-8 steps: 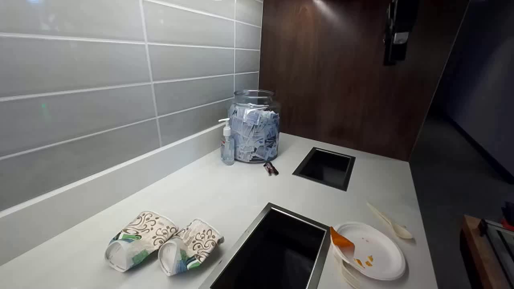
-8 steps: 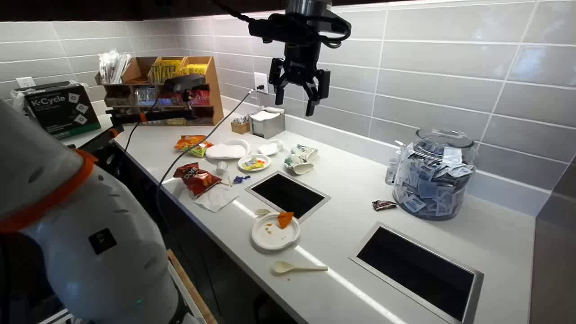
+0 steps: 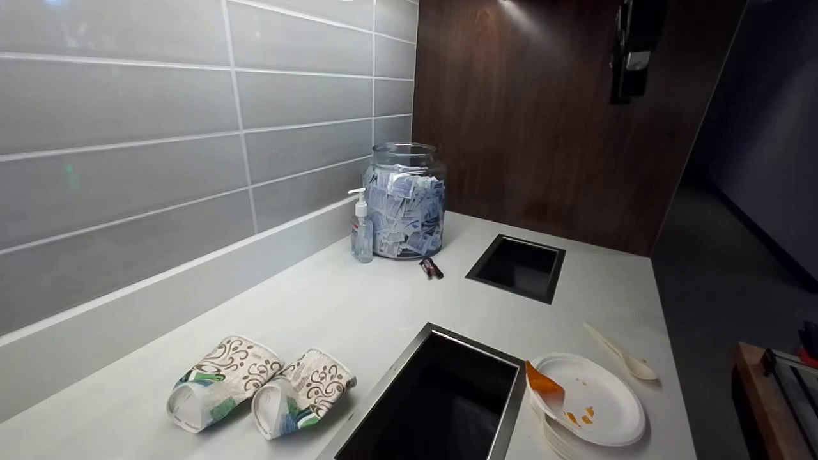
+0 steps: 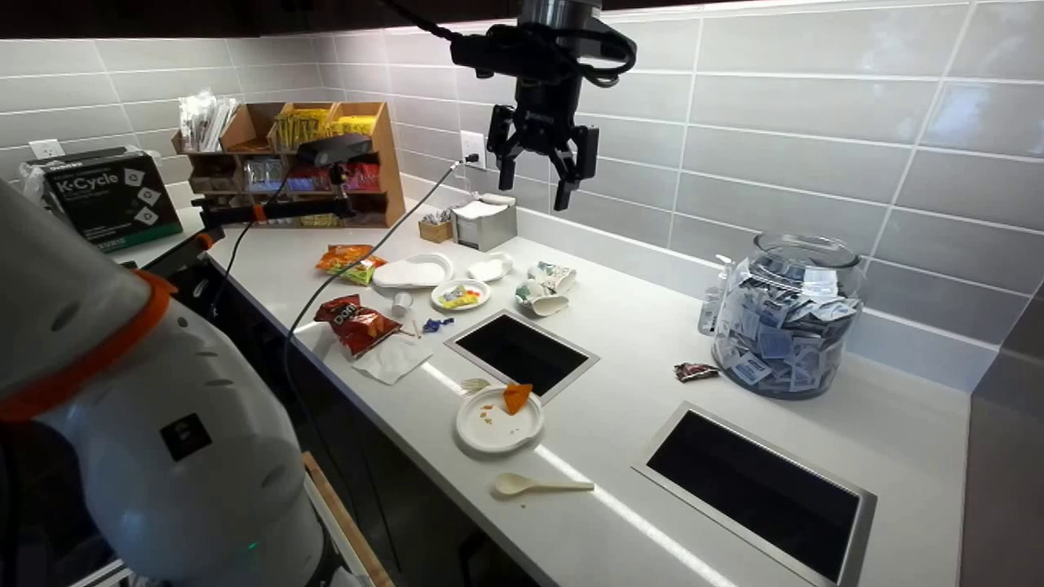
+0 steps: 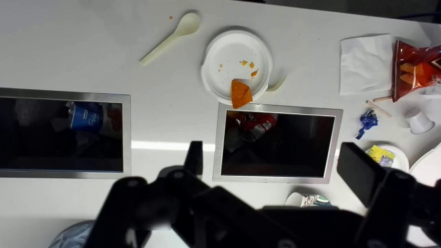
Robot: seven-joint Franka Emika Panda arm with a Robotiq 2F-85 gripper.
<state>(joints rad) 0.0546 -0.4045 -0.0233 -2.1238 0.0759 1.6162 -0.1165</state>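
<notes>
Wrist view shows you the claw with its fingers spread wide and nothing between them; it hangs well above the counter, touching nothing, with a framed hole seen through the gap; the paper cups lie on their sides just beside that hole, towards the tiled wall.

Set both exterior views against a moment ago and you find no visible change; the claw hangs where it hung, and the paper cups, the white plate and the spoon have not budged; for the work in hand you can read this as a pause, with nothing grasped and the loose things at rest.

Counts, for you: two holes, the framed hole and a second hole; two paper cups; one white plate just beside the framed hole, carrying one orange chip at its rim and a few crumbs; one spoon, near the plate; one thing like a fork, partly hidden under the plate; one glass jar of packets, too many to count; one pump bottle beside the jar; one dark wrapper just in front of it; one red bag and one orange bag; one napkin next to the red bag; one blue wrapper; one small white cup; two short sticks; one small plate with a yellow packet on it; the white dishes behind overlap, so you cannot be sure of their number.
</notes>
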